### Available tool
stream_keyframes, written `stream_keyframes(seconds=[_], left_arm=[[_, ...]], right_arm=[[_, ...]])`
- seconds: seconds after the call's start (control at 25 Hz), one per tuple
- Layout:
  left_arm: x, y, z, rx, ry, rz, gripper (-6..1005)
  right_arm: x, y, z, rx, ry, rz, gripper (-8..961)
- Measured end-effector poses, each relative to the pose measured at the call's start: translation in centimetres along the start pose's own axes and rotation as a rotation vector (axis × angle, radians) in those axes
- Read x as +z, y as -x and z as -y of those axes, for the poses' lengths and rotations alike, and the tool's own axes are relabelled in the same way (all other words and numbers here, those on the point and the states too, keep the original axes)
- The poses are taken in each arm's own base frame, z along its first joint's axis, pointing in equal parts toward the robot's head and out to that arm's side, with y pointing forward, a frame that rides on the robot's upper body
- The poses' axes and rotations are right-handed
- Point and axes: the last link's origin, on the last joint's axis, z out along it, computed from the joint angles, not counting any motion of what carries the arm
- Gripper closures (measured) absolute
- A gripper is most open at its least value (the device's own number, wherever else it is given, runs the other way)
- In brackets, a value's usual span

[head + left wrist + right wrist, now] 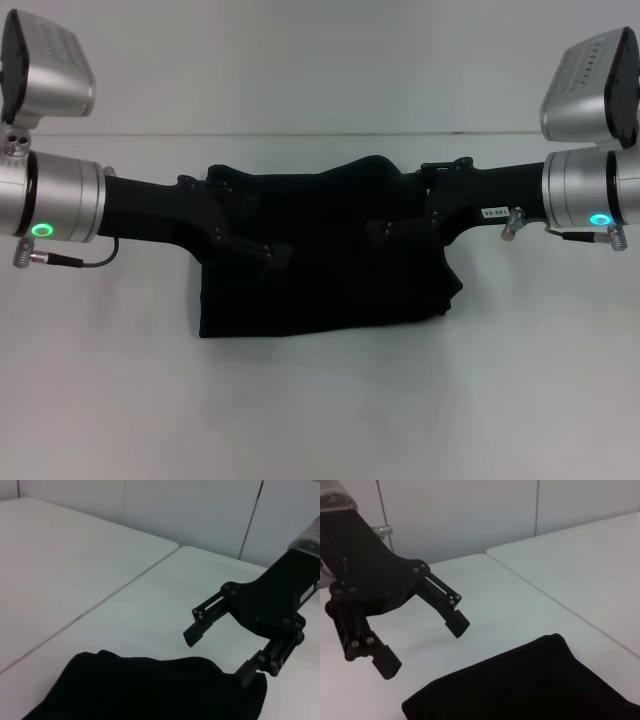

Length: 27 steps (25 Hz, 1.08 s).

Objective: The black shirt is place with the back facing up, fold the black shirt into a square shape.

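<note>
The black shirt lies on the white table as a folded, roughly rectangular bundle, plain side up with no print showing. My left gripper hovers open over its left part. My right gripper hovers open over its right part. The left wrist view shows the shirt and the right gripper, open, with one finger at the cloth's edge. The right wrist view shows the shirt and the left gripper, open and just beyond the cloth's corner. Neither gripper holds cloth.
The white table stretches in front of and behind the shirt. A seam between two tabletops runs past the shirt and also shows in the right wrist view. A light wall stands behind.
</note>
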Motion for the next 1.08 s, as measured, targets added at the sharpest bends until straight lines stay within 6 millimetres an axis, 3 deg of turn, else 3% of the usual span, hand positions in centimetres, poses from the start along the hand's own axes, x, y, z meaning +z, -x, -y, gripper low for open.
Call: stream_keyframes(seconds=[1.08], left_arm=[[-0.5, -1.1, -0.1, 0.032, 0.005, -0.003, 71]], right_arm=[[-1.9, -0.9, 0.8, 0.063, -0.044, 0.018, 118]])
